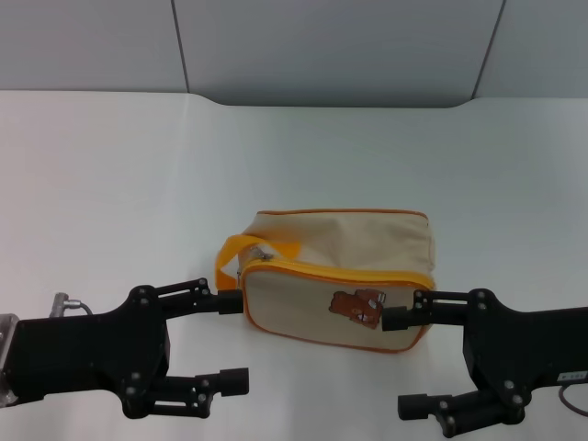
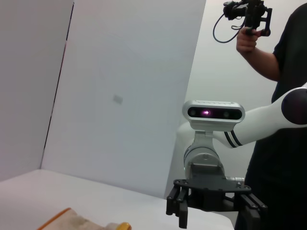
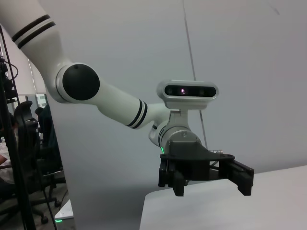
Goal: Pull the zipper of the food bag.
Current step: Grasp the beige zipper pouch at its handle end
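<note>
A: Where is the food bag [image 1: 336, 280]?
B: It lies on the white surface [image 1: 110, 184], between the two grippers, bear patch facing the robot.
A: And the grippers?
B: The left gripper [image 1: 230, 341] flanks the bag's handle end, the right gripper [image 1: 399, 364] the opposite end; both are spread wide, holding nothing.

No text, brand or number can be read in any view. The food bag [image 1: 337, 280] carries only a small brown bear patch [image 1: 358, 305] without legible lettering. A tiny label on the right arm's end effector [image 1: 421, 362] is too small to read.
</note>
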Controlling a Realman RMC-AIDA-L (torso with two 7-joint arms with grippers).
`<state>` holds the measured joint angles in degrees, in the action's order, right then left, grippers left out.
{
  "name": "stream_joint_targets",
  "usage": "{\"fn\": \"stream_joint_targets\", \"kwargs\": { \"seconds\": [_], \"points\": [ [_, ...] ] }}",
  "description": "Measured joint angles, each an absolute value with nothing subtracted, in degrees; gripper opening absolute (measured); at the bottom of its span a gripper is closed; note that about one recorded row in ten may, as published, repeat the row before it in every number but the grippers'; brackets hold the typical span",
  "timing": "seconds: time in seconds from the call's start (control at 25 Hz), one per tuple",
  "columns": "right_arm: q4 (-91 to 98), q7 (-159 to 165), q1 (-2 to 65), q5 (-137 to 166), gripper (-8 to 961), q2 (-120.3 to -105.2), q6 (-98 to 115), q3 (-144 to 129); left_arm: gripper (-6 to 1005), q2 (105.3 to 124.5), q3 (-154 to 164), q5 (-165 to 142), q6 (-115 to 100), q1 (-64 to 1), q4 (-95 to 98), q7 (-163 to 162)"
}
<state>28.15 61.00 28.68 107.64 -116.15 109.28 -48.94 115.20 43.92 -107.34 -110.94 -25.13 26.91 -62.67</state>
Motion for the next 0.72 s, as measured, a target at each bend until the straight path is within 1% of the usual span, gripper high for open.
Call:
{"fn": "stream_joint_targets", "kwargs": {
  "seconds": [0.28, 0.72],
  "points": [
    [27.7, 60.4, 28.6, 107.8, 834, -116.74, 107.4, -49.2, 837, 115.1, 44.1, -110.1, -110.6, -25.6, 27.0, -62.8],
    [27.4, 60.1, 28.7, 107.8, 833, -116.72, 107.2, -49.0, 838, 115.05, 43.9, -110.3, -110.0, -25.7, 27.3, -62.7]
  ]
}}
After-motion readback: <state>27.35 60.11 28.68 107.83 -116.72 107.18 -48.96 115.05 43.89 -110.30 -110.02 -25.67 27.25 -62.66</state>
